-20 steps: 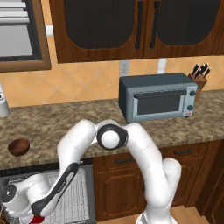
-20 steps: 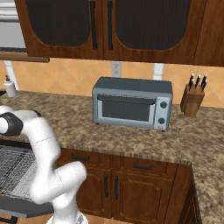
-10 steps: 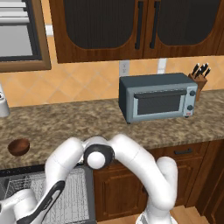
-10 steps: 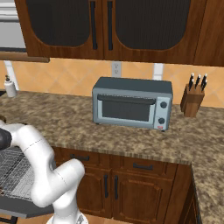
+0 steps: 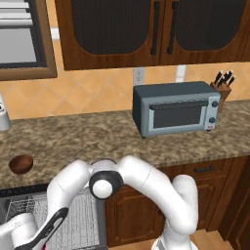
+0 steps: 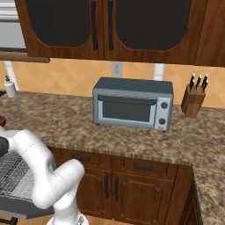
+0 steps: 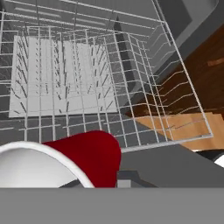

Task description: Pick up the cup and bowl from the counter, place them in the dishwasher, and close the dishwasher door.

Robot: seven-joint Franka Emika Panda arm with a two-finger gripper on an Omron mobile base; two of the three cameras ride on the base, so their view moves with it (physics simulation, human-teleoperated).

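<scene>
Over the white wire rack [image 7: 87, 78] of the open dishwasher [image 5: 73, 219], the gripper is pressed together on one red cup [image 7: 89, 155]. The hand view looks down on it: the cup lies close under the camera, its white rim and pale inside at the lower left and its red wall just beside, and the rack with its many thin tines spreads behind it. Whether the cup touches the rack, I cannot tell.

One dark brown bowl [image 5: 21, 163] stands on the desk [image 5: 122, 136], near its front edge at the left end, just above the dishwasher. It is upright and apart from everything else.

On the same desk I count one grey toaster oven [image 5: 177, 113] toward the right, against the back wall, and one wooden knife block [image 5: 222, 88] at the far right, with several dark handles. One white-grey canister [image 5: 4, 116] stands at the back left edge. The white arm [image 5: 141, 180] bends down to the lower left, toward the dishwasher.
</scene>
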